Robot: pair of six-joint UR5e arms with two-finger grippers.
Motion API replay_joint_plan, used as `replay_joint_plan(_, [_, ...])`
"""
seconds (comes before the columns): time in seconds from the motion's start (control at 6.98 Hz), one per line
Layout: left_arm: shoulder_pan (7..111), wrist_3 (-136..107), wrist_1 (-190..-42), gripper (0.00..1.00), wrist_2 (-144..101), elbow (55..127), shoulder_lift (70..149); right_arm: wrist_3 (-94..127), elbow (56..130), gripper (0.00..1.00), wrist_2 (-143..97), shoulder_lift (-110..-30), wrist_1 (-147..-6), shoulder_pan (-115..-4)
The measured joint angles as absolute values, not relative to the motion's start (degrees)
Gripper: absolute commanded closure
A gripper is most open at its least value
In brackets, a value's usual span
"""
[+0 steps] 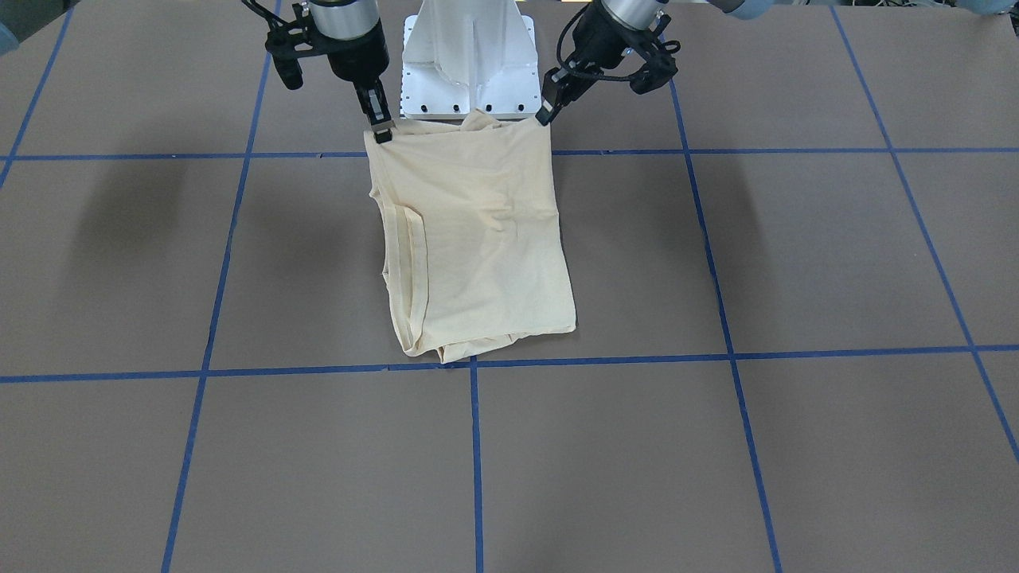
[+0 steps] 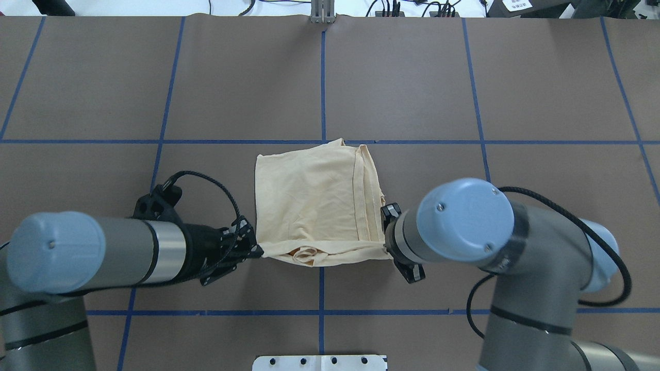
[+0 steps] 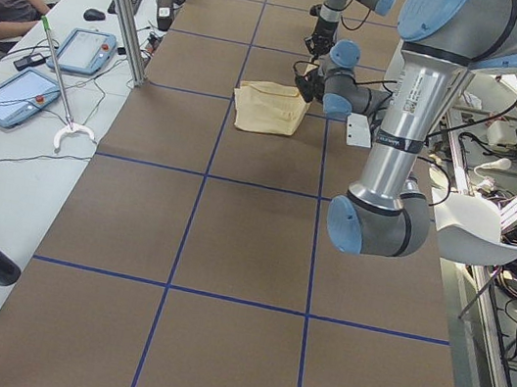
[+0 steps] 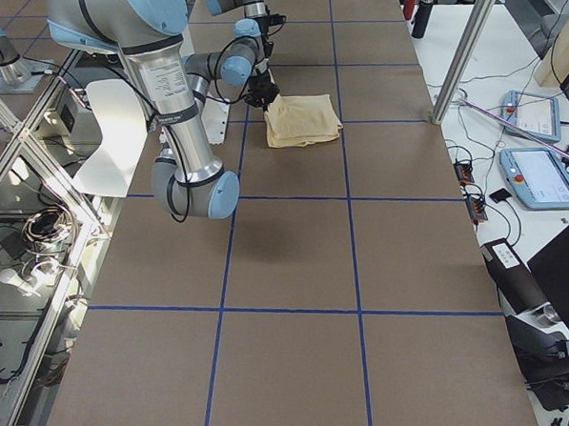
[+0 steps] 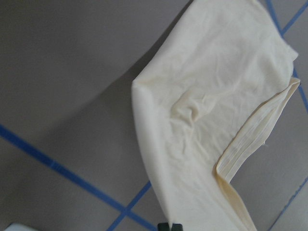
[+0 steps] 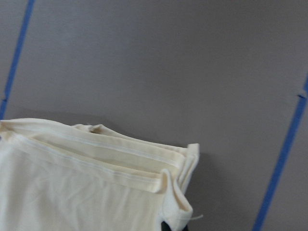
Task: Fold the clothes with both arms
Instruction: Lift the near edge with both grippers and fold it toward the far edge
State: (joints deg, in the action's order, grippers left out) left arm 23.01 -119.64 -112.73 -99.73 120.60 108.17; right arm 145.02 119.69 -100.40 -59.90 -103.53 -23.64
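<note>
Shows a thin pale cream-yellow shirt (image 2: 309, 201), folded into a compact rough rectangle, on a brown table gridded with blue tape (image 2: 464, 77). Places it near table centre, slightly toward 6 o'clock (12 o'clock taken as away from the robot).

Shows the black two-finger left gripper (image 1: 546, 117) pinched closed on the 7 o'clock corner and the black two-finger right gripper (image 1: 382, 131) pinched closed on the 5 o'clock corner. Stretches the 6 o'clock edge between them, apparently raised well off the table, to judge from the front-facing view; leaves the 12 o'clock edge lying flat. Displays stacked hem bands along the 3 o'clock side.

Reads as a light, limp, non-fragile load: likely to sag at mid-edge, drape freely and slip layer over layer rather than hold a crease unaided. Calls for grips at the outermost corners, through every layer, under steady tension across the span. Suggests a closing fold toward 12 o'clock as the step in hand.
</note>
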Motion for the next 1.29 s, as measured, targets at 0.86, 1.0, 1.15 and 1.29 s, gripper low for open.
replay_joint_plan(0.86, [36.9,-106.3,-128.3,0.85,-101.5,87.9,120.0,127.5,78.0,1.00,-107.3,-42.4,-85.1,-36.5])
replay_joint_plan(1.0, [37.0,-106.3,-130.3,0.79,-101.4,84.2,121.4,126.1,74.7,0.41,-107.4,-41.2,-83.8,-37.1])
replay_joint_plan(1.15, [37.5,-106.2,-131.9,0.64,-101.3,81.2,122.7,124.6,71.6,0.00,-107.4,-40.2,-81.7,-37.9])
replay_joint_plan(1.29, [38.7,-105.4,-133.2,0.61,-101.3,79.0,123.5,122.3,68.8,0.00,-107.8,-39.2,-79.9,-39.3])
